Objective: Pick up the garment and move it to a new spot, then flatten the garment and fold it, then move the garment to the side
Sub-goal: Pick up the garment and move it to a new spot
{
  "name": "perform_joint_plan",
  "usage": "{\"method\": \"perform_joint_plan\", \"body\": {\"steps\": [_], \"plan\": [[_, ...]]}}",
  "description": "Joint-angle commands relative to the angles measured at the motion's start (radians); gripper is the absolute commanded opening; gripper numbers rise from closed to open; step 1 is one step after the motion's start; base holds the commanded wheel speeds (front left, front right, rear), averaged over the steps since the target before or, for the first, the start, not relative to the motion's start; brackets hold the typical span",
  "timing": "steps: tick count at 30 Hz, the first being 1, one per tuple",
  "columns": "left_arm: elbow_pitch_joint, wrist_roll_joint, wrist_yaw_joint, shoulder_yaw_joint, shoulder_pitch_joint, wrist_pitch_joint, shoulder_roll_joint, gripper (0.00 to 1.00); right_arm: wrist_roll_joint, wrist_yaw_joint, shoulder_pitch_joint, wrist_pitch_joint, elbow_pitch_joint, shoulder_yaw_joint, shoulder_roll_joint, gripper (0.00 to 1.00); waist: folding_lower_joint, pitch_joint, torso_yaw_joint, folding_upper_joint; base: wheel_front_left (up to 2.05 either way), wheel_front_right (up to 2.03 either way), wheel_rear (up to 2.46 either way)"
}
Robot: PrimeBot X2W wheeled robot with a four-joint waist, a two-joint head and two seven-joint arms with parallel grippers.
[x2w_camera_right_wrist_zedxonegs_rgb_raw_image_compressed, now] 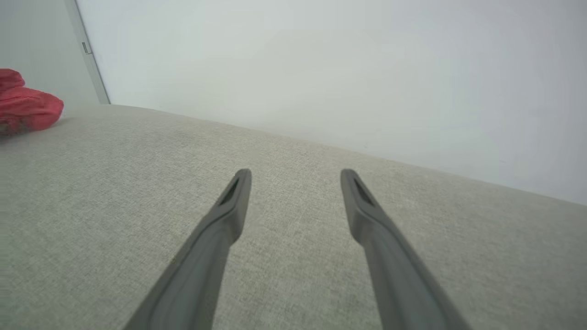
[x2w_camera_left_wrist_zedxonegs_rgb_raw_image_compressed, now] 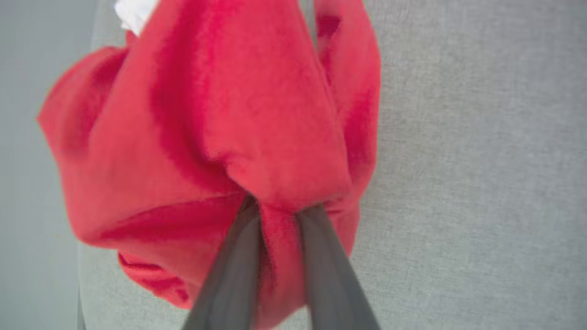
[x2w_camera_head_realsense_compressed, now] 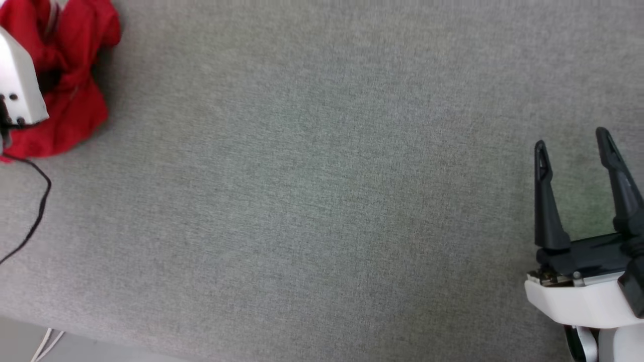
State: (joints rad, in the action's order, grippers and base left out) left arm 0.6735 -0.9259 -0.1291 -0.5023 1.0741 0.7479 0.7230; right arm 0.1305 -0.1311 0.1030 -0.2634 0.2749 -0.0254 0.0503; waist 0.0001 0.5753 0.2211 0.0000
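One garment (x2w_camera_head_realsense_compressed: 70,85) is sitting bunched at the far left corner of the grey cloth surface (x2w_camera_head_realsense_compressed: 322,201). The left gripper (x2w_camera_left_wrist_zedxonegs_rgb_raw_image_compressed: 279,208) is pinching a fold of it, jaws clamped on the fabric. The right gripper (x2w_camera_head_realsense_compressed: 572,140) is hovering near the right edge, jaws spread wide, holding nothing.

— The garment (x2w_camera_left_wrist_zedxonegs_rgb_raw_image_compressed: 257,119) pinched between the left gripper's (x2w_camera_left_wrist_zedxonegs_rgb_raw_image_compressed: 279,211) fingers (x2w_camera_left_wrist_zedxonegs_rgb_raw_image_compressed: 229,275): what is it?
— Soft red knit cloth, matt and creased. The fingers look like dark matt plastic.
— And beneath the right gripper (x2w_camera_head_realsense_compressed: 571,139)?
— Grey woven fabric (x2w_camera_head_realsense_compressed: 302,201), coarse and matt; behind its fingers, a white shell (x2w_camera_head_realsense_compressed: 578,304) of smooth, faintly glossy plastic.
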Motion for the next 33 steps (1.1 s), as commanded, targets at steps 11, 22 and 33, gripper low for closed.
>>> {"method": "perform_joint_plan", "body": {"steps": [11,22,33], "plan": [[-0.224,0.018,0.000,-0.139,0.118,0.017,0.022,0.00,-0.064,0.001,-0.024,-0.002,-0.048,0.029,0.000,1.00,-0.0001,-0.181,-0.015,0.0000,0.00,0.00,0.00],[-0.423,0.013,0.000,-0.280,0.235,0.077,-0.015,0.00,-0.136,0.001,-0.050,-0.002,-0.084,0.044,-0.001,1.00,-0.0001,-0.308,-0.148,0.0000,0.00,0.00,0.00],[-0.535,-0.020,0.000,-0.394,0.336,0.087,-0.093,0.00,-0.178,0.001,-0.080,-0.002,-0.102,0.035,-0.001,1.00,-0.0001,-0.357,-0.315,0.0000,0.00,0.00,0.00]]}}
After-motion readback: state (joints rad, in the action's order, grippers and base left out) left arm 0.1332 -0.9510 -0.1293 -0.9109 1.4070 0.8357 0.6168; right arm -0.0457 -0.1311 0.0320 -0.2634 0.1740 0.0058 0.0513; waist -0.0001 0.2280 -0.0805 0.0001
